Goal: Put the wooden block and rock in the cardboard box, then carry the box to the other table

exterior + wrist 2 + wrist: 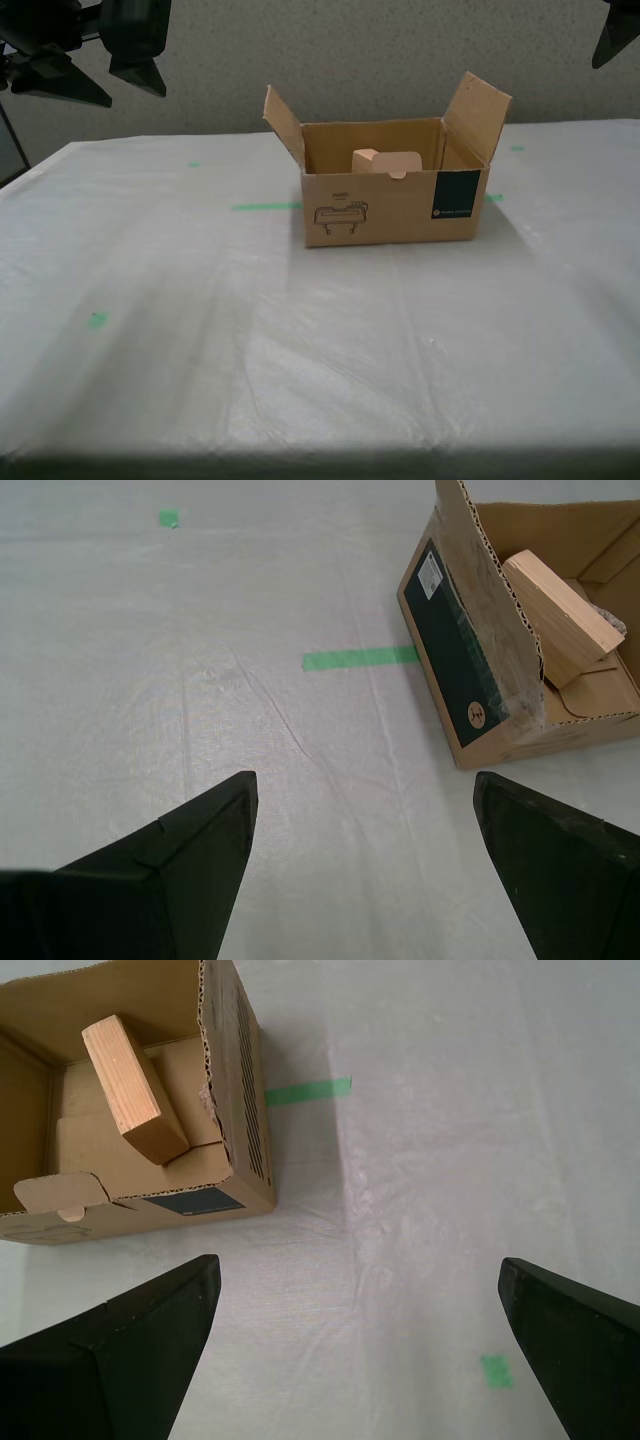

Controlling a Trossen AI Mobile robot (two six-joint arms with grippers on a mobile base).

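Exterior view: cardboard box (395,205) sits on the worktop (200,330), wooden block (385,162) inside. My second end effector (365,860) and first end effector (360,1345) gape wide, empty; box at one and eleven o'clock respectively, equally near.

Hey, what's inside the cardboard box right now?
The wooden block leans tilted inside the cardboard box. A bit of the rock peeks out behind it; the rest, and the floor beneath the block, is covered.
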